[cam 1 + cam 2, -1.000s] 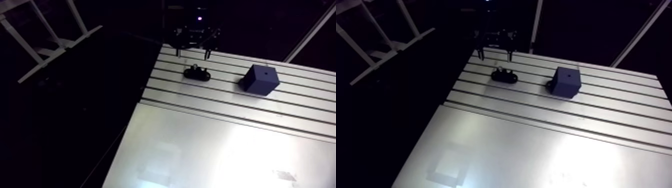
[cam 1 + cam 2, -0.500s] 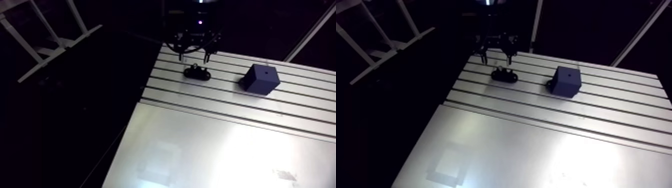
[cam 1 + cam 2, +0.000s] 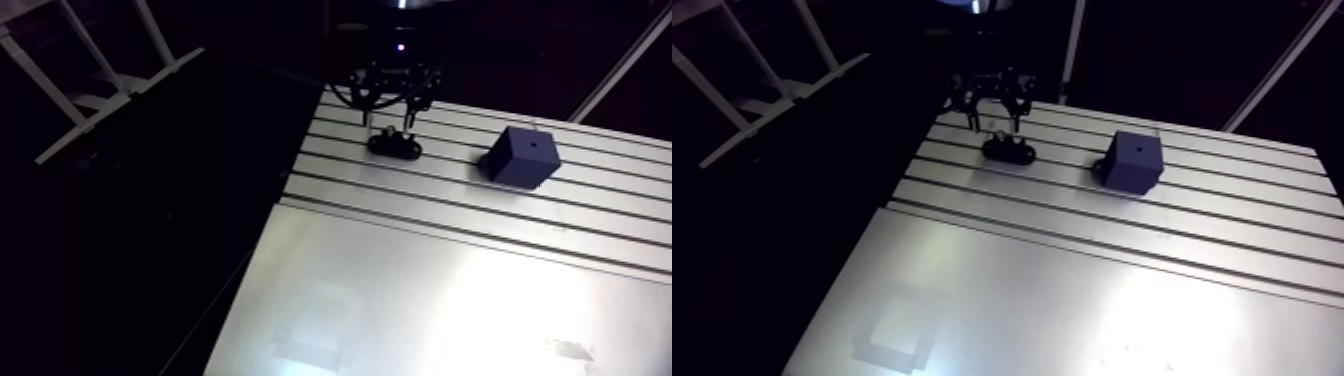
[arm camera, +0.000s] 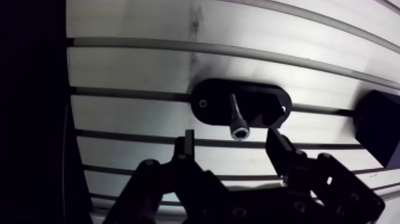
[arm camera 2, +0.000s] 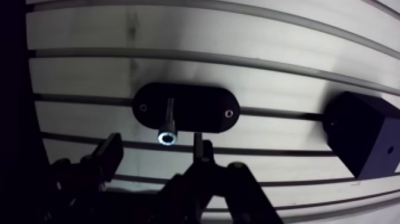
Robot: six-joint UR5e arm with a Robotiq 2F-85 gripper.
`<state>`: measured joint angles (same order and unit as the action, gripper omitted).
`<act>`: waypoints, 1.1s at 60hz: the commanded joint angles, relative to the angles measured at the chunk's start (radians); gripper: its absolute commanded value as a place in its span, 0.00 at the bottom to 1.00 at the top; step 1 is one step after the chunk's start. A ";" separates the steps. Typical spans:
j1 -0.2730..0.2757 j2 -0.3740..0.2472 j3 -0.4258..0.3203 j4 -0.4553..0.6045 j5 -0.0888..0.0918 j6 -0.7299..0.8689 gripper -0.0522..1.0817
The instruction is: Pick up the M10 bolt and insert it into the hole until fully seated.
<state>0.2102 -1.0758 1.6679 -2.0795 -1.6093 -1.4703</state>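
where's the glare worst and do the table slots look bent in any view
Arm view: the table glares white across its smooth near part; the holder and block show only as dark shapes. Wrist view: the slots curve from the wide-angle lens, and the head of the bolt glints brightly.

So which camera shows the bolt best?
The wrist view. There the bolt is big and clear, standing in the black holder with its shiny head up. In the arm view it is only a tiny glint on the holder, too small to make out.
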 commanded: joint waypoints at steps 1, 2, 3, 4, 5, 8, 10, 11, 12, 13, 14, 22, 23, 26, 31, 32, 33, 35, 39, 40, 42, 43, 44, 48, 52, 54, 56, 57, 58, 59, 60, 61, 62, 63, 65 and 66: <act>0.000 0.008 0.000 -0.001 -0.001 0.000 0.35; 0.000 0.008 0.000 -0.001 -0.001 0.000 0.35; 0.000 0.008 0.000 -0.003 -0.001 0.000 0.36; 0.000 0.009 -0.001 -0.003 -0.001 0.000 0.36; 0.000 0.009 -0.001 -0.003 -0.001 0.000 0.36; 0.000 0.009 -0.001 -0.006 -0.001 -0.001 0.37; 0.000 0.010 -0.001 -0.006 -0.001 -0.002 0.37; 0.000 0.010 -0.001 -0.006 -0.001 -0.002 0.37; 0.000 0.012 -0.001 -0.007 -0.001 -0.002 0.37; 0.000 0.012 -0.001 -0.007 -0.001 -0.002 0.37; 0.000 0.012 -0.001 -0.006 -0.001 -0.002 0.38; -0.001 0.012 -0.004 -0.006 -0.002 -0.002 0.40; -0.001 0.012 -0.004 -0.006 -0.002 -0.002 0.40; -0.001 0.012 -0.004 -0.006 -0.002 -0.002 0.41; -0.001 0.013 -0.004 -0.006 -0.002 -0.002 0.43; -0.001 0.013 -0.004 -0.006 -0.002 -0.002 0.43; -0.001 0.014 -0.004 -0.006 -0.002 -0.002 0.43; -0.001 0.014 -0.004 -0.006 -0.002 -0.002 0.43; -0.001 0.014 -0.006 -0.006 -0.003 -0.002 0.43; -0.001 0.014 -0.006 -0.006 -0.006 -0.002 0.43; -0.001 0.014 -0.007 -0.006 -0.012 -0.002 0.44; -0.001 0.014 -0.007 -0.006 -0.017 -0.002 0.44; -0.001 0.014 -0.007 -0.006 -0.023 -0.002 0.45; -0.001 0.015 -0.006 -0.006 -0.026 -0.002 0.45; -0.001 0.015 -0.005 -0.006 -0.027 -0.001 0.46; -0.001 0.015 -0.006 -0.006 -0.027 -0.001 0.46; -0.001 0.015 -0.006 -0.006 -0.027 -0.002 0.46; -0.001 0.015 -0.006 -0.006 -0.027 -0.002 0.47; -0.001 0.015 -0.006 -0.006 -0.027 -0.002 0.47; -0.001 0.015 -0.006 -0.006 -0.027 -0.002 0.47; -0.001 0.015 -0.006 -0.006 -0.027 -0.002 0.47; -0.001 0.015 -0.006 -0.006 -0.027 -0.002 0.47; -0.001 0.015 -0.006 -0.006 -0.027 -0.002 0.47; -0.001 0.014 -0.006 -0.006 -0.027 -0.002 0.47; -0.001 0.015 -0.006 -0.006 -0.027 -0.002 0.48; -0.001 0.015 -0.006 -0.006 -0.027 -0.002 0.48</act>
<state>0.2087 -1.0612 1.6621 -2.0856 -1.6335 -1.4716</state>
